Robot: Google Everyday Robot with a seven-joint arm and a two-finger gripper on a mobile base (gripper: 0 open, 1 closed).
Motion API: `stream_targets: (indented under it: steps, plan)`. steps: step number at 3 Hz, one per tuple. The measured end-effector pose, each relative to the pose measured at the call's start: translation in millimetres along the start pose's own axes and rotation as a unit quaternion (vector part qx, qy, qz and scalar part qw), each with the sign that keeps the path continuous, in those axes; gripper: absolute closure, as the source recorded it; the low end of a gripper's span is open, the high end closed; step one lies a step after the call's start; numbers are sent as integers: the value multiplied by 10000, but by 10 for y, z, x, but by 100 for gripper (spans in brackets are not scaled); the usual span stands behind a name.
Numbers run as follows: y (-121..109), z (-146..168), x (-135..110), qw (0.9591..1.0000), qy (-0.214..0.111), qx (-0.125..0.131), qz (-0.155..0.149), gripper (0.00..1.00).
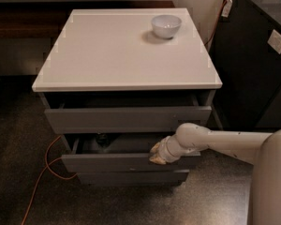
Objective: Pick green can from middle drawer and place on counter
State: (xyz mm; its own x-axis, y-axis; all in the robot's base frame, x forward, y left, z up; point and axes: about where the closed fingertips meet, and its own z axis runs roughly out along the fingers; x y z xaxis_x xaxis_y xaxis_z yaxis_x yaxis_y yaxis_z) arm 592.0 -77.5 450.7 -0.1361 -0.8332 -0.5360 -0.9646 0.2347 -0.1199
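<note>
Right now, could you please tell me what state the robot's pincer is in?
Pincer: at the front edge of the shallow grey middle drawer; closed.

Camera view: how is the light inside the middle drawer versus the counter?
Camera view: counter evenly bright, white bowl casting a soft shadow; middle drawer deeply shadowed inside, contents unreadable; gripper pale against that drawer's front edge, right side.
</note>
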Motion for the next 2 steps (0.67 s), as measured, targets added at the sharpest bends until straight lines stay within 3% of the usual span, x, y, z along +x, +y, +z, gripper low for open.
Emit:
stream_targets:
  steps: [2]
  plan:
    - [446, -26, -130, 9985, -169, -507, 109, 100]
